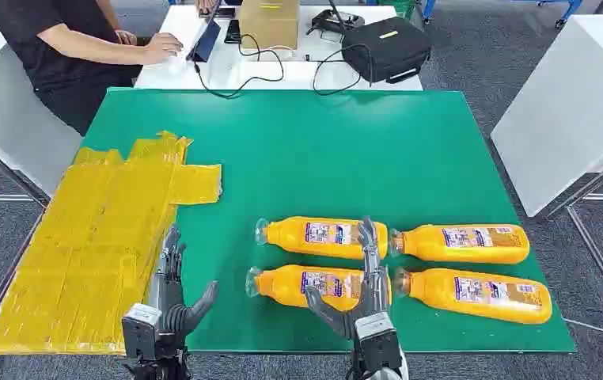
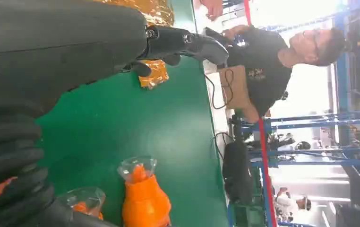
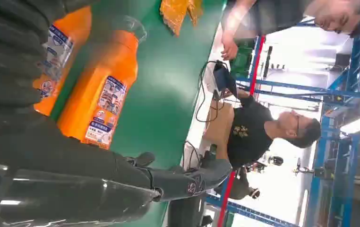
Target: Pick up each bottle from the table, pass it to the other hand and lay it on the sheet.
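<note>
bottles [image 1: 318, 235]: four, orange, clear caps, lying flat | right hand [image 1: 362, 297] over one

You were in a lab or workshop: blue steel racking [image 3: 338, 90], white benches [image 1: 298, 71] strewn with cables, a person [image 1: 69, 39] at a laptop.

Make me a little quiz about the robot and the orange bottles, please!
1. How many orange bottles lie on the green table?
2. True or false: a bottle already lies on the yellow sheet.
3. Which hand is over a bottle: A) left hand B) right hand?

Key: 1) four, two on the left and two on the right; 2) false; 3) B, above the near left bottle, fingers spread.
</note>
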`<action>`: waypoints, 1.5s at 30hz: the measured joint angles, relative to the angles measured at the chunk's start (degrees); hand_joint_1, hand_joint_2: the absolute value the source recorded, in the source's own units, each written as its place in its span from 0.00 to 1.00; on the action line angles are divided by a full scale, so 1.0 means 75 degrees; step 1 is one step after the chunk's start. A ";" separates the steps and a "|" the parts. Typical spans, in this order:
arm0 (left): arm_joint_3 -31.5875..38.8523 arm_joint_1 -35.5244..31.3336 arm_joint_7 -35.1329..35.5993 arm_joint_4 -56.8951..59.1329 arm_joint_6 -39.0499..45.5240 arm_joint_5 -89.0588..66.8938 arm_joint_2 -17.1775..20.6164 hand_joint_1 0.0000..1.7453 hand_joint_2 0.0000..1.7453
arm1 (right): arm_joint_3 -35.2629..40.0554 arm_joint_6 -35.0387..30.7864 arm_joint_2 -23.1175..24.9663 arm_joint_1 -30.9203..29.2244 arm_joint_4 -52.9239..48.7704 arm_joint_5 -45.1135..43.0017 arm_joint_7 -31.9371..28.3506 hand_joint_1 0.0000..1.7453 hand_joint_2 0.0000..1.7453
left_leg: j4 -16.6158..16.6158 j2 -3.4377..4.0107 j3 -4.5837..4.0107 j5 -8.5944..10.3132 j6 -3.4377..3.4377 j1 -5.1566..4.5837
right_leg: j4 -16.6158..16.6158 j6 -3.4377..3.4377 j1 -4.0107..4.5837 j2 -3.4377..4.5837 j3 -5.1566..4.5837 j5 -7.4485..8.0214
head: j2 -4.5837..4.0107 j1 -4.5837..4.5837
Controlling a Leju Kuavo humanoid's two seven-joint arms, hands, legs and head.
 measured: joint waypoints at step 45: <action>0.1041 0.0348 -0.0003 -0.0668 -0.1009 0.0633 -0.0216 0.00 0.00 | 0.1265 -0.0352 -0.0632 -0.0620 0.0612 -0.1119 0.0000 0.00 0.00 | 0.0000 0.0002 0.0002 0.0001 0.0000 0.0002 | 0.0002 0.0000 0.0002 0.0002 0.0000 0.0001 | 0.0000 0.0000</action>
